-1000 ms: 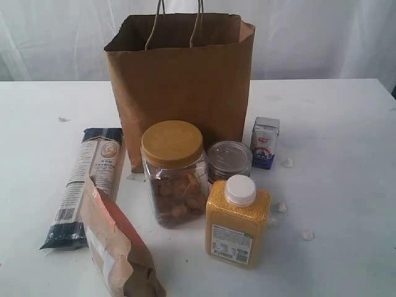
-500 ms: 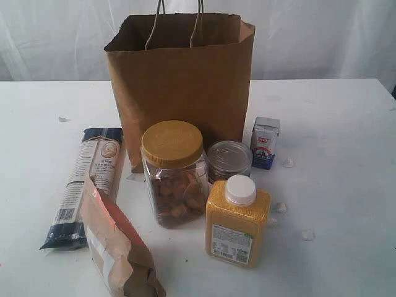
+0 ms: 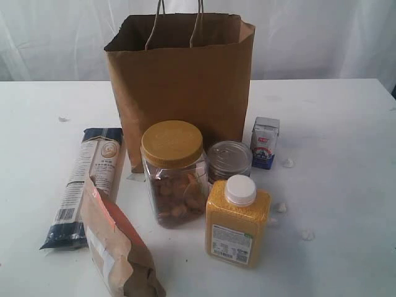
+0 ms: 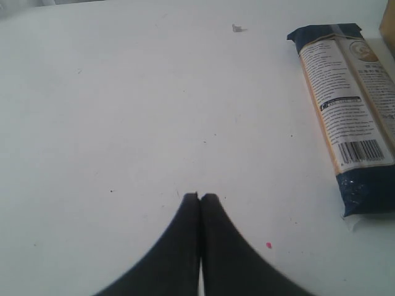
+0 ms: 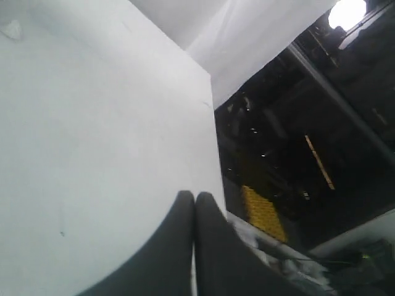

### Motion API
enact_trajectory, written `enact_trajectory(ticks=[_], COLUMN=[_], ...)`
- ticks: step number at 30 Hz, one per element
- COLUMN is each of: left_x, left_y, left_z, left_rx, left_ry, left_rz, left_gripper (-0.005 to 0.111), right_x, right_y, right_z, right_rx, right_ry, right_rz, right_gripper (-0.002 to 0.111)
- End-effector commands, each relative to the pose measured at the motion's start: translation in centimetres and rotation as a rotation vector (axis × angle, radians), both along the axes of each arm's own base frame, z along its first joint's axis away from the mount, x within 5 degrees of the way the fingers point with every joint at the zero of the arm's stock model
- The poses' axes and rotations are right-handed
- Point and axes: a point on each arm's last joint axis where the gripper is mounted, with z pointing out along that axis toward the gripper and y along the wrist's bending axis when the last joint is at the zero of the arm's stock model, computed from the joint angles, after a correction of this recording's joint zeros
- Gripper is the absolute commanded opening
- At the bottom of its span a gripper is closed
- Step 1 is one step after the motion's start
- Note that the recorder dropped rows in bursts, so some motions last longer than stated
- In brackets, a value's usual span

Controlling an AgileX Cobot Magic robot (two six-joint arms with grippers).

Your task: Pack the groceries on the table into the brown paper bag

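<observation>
The brown paper bag stands open and upright at the back of the white table. In front of it stand the yellow-lidded jar, the tin can, the white-blue carton and the yellow white-capped bottle. The pasta packet lies flat on the left, and the brown-orange pouch leans at the front left. Neither arm shows in the exterior view. My left gripper is shut and empty over bare tabletop, with the pasta packet off to one side. My right gripper is shut and empty near the table's edge.
Small white crumbs lie right of the groceries, and one more sits at the left. A white curtain hangs behind the table. Beyond the table edge in the right wrist view is dark floor with a yellow object.
</observation>
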Motion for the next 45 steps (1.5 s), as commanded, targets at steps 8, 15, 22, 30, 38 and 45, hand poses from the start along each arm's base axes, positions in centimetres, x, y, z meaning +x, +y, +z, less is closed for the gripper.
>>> enact_trajectory(ticks=[8,15,22,30,38,45], left_x=[0.0,0.0,0.0,0.0,0.0,0.0], left_y=[0.0,0.0,0.0,0.0,0.0,0.0], left_z=[0.0,0.0,0.0,0.0,0.0,0.0], left_rx=[-0.006,-0.006,-0.006,-0.006,-0.006,-0.006], left_ry=[-0.003,-0.003,-0.003,-0.003,-0.003,-0.003], left_rz=[-0.004,-0.004,-0.004,-0.004,-0.004,-0.004], left_gripper=[0.000,0.000,0.000,0.000,0.000,0.000], right_x=[0.0,-0.3,-1.0,0.4,5.0,7.7], right_y=[1.2,1.1,1.2,0.4,0.9,3.1], right_z=[3.8,5.0,7.1,7.8,8.7,8.9], right_rx=[0.923,1.425,1.406,0.850,0.697,0.560], right_ry=[-0.487,-0.618,-0.708,-0.192,0.210,0.503], right_rz=[0.136,0.218,0.305,-0.103,-0.133,0.057], right_gripper=[0.000,0.000,0.000,0.000,0.000,0.000])
